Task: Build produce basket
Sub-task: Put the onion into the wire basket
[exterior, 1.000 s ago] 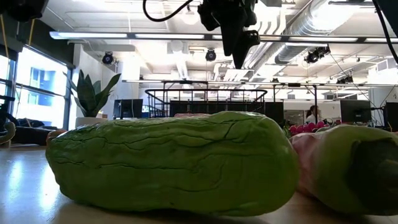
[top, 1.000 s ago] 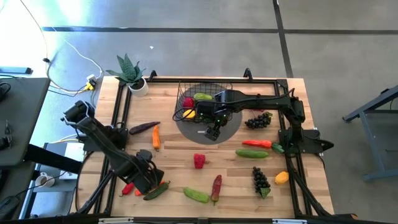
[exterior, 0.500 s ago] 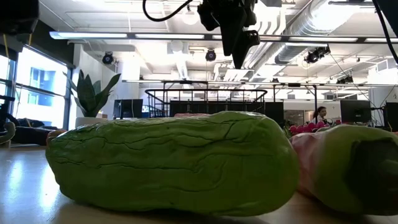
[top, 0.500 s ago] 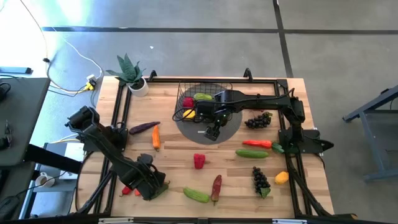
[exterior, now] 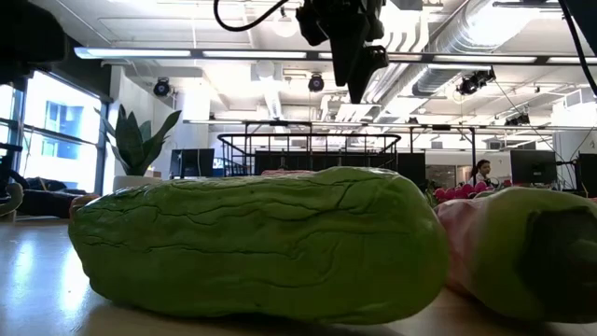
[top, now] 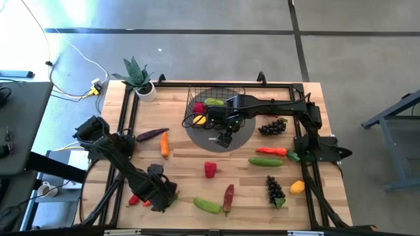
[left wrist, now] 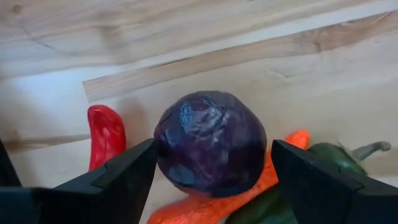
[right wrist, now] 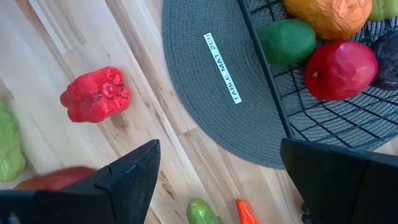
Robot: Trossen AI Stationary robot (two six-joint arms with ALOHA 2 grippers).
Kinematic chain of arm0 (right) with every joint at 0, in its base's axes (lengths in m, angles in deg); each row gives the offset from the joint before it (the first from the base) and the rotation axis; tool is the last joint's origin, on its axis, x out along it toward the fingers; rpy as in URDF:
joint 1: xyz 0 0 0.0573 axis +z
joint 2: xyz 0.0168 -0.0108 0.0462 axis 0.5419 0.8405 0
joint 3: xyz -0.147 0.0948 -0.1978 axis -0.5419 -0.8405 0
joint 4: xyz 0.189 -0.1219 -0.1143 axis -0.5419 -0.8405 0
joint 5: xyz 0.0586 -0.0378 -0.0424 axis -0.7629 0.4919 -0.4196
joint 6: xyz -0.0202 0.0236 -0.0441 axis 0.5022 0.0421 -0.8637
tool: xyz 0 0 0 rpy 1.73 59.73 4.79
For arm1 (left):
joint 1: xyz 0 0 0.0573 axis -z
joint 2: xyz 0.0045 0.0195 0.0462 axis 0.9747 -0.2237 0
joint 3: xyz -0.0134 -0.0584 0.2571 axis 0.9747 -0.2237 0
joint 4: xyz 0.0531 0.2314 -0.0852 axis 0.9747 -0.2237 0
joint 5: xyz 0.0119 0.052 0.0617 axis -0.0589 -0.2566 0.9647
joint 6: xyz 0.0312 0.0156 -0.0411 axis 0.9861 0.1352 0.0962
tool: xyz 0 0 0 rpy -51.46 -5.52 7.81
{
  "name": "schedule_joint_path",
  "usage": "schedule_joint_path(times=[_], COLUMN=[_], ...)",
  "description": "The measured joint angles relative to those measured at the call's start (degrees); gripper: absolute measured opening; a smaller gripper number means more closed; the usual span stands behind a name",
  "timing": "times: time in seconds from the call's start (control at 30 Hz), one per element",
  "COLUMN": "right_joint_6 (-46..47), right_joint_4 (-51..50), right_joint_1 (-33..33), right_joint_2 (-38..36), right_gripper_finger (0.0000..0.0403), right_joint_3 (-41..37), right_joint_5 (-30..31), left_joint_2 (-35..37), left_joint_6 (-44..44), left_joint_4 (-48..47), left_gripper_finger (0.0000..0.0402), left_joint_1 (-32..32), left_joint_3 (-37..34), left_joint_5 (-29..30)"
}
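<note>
Left gripper (left wrist: 211, 180) sits spread wide around a purple onion (left wrist: 210, 143), not pinching it as far as I can tell. The overhead hides that onion completely. Right gripper (top: 224, 139), also wide and empty, hovers over the grey mat (right wrist: 217, 93) beside the basket (top: 216, 98).

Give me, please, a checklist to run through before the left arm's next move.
1. Purple onion centred inside left claw: ok.
2. Left claw open: ok.
3. Neighbours clear of onion: not ok; red chilli and orange chilli crowd it.
4. Right claw open and empty: ok.
5. Approach to basket free: not ok; right claw hovers over the mat beside it.
</note>
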Motion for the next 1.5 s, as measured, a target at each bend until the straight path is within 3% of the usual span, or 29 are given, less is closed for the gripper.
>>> schedule_joint_path(times=[0.6, 0.87, 1.1, 1.5], right_joint_6=[-0.4, -0.4, -0.4, -0.1], right_joint_4=[0.1, 0.0, 0.0, 0.0], right_joint_1=[0.0, 0.0, 0.0, 0.0], right_joint_2=[0.0, 0.0, 0.0, 0.0], right_gripper_finger=[0.0314, 0.0314, 0.0314, 0.0314], right_joint_3=[0.0, 0.0, 0.0, 0.0], right_joint_5=[0.0, 0.0, 0.0, 0.0], left_joint_2=[-2.9, -2.9, -2.7, 1.7], left_joint_6=[8.4, 13.2, 16.5, 20.7], left_joint_4=[0.0, -0.5, 1.0, 1.5], left_gripper_finger=[0.0303, 0.0247, 0.0237, 0.0235], left_joint_1=[-2.2, -2.2, -2.2, -2.2], left_joint_3=[0.1, 0.0, -1.2, -1.6], left_joint_5=[-3.4, -3.0, -4.2, 0.6])
